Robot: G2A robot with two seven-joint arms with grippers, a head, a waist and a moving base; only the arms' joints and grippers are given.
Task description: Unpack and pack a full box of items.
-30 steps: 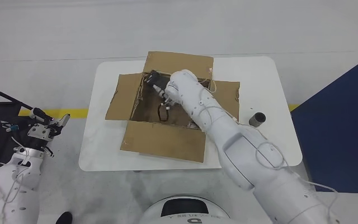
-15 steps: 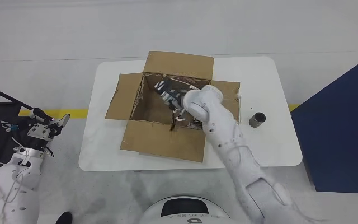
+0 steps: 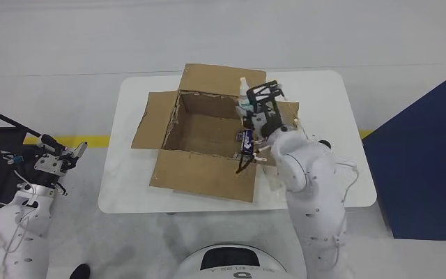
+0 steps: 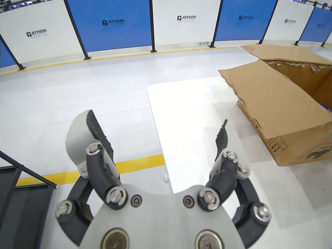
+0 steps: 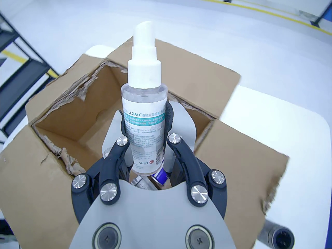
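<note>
The right gripper point(image 5: 145, 120) pinches the bottle point(image 5: 144, 97) mid-label above the box point(image 5: 77, 120); it looks light, stiff, slick, safest held below the pump, while the left gripper point(image 4: 157, 117) hangs spread wide

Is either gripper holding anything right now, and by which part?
Right gripper holds a clear spray bottle by its labelled lower body. Left gripper is open, empty.
</note>
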